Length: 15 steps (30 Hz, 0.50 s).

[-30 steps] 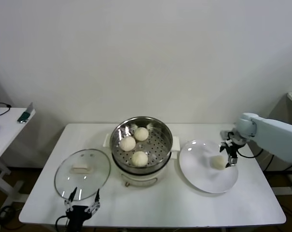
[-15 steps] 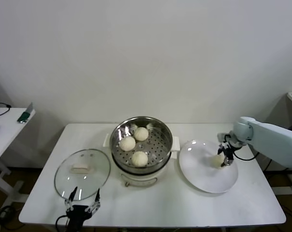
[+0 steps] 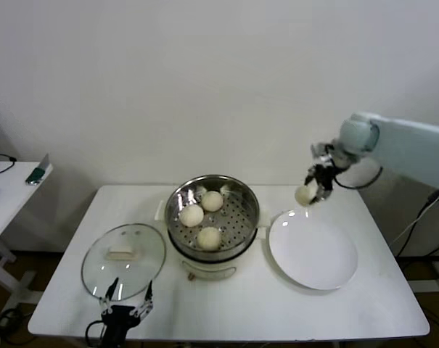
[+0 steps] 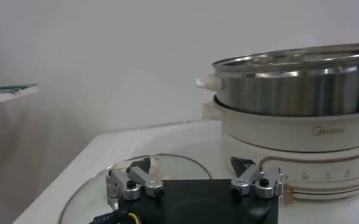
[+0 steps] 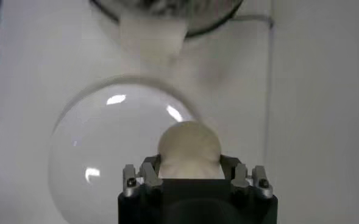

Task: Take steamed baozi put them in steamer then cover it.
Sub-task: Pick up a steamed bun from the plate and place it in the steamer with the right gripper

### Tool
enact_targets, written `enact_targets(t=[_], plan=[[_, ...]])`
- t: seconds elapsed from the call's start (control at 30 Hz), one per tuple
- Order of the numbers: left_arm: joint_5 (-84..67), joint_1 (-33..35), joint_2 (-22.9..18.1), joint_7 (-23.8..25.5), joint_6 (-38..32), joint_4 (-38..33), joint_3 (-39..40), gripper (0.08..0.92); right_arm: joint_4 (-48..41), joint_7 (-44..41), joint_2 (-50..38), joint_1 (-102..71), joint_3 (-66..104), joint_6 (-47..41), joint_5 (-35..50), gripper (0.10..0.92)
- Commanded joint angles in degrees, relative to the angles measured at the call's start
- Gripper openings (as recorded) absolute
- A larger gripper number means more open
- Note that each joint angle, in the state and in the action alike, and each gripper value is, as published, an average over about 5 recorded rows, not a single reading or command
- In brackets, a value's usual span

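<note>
Bun no. 4 is gripped between the closed fingers of the right gripper, held in air above the plate, w/ three baozi already seated in the steamer. Left gripper is parked w/ fingers spread, empty, just beside the cover. Risk: soft dough may be squashed or slipped out during carry-over, or clipped on the steel rim if brought in too low.
</note>
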Motion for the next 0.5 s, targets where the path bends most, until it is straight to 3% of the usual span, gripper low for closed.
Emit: enact_targets(t=[0.03,0.5], plan=[[0.0,0.1,0.1,0.0,0.0,-0.2,0.1,0.823,13.0,2.6,11.8,15.1,-3.2,-5.6,17.4,0.660],[-0.6,0.9,0.2,0.1,0.5,-2.1,-0.7,0.823,4.5,8.9,22.3,-4.7,-0.7,-8.5,7.0,0.662]])
